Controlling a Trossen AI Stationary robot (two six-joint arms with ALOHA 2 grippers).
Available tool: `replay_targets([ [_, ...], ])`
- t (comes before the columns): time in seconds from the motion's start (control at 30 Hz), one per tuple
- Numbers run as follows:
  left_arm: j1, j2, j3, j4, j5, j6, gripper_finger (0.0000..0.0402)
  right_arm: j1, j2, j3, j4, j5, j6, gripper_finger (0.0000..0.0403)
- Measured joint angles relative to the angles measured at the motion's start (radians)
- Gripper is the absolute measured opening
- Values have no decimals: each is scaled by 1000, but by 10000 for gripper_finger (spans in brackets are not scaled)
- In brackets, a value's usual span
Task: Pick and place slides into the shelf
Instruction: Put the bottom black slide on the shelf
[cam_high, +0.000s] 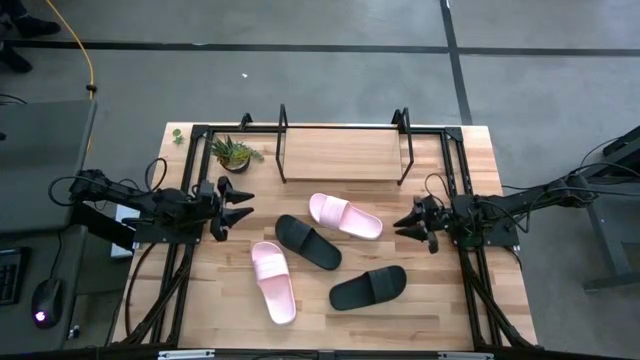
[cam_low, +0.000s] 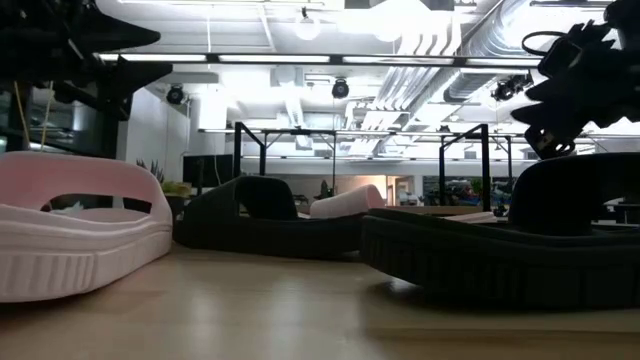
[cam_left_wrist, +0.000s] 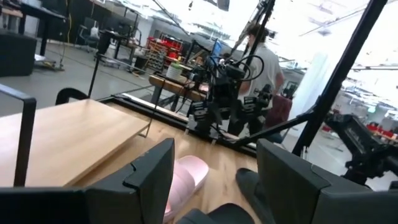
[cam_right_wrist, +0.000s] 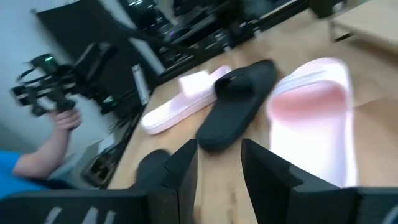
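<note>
Low view: near black slide (cam_low: 500, 265) cut by the right edge, near pink slide (cam_low: 75, 235) by the left — 2 more half hidden behind. Right wrist view: blurred throughout — person's hand (cam_right_wrist: 62, 121) holding something indistinct, body cropped.

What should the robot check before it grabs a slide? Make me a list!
1. Shelf board bare: ok.
2. All four slides on the table, none on the shelf: ok.
3. Left gripper open, holding nothing: ok.
4. Right gripper holding nothing: ok.
5. Pink slide close to the right gripper, not covered: ok.
6. Plant beside the shelf, out of the way: ok.
</note>
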Motion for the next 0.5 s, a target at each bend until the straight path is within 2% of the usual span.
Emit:
replay_targets([
  [0.2,0,0,0,-53,50,-9,211,0,0,0,3,77,-53,115],
  [0.37,0,0,1,7,59,48,211,0,0,0,86,108,-103,115],
  [0.5,0,1,92,-95,87,75,211,-1,0,0,220,116,-147,115],
])
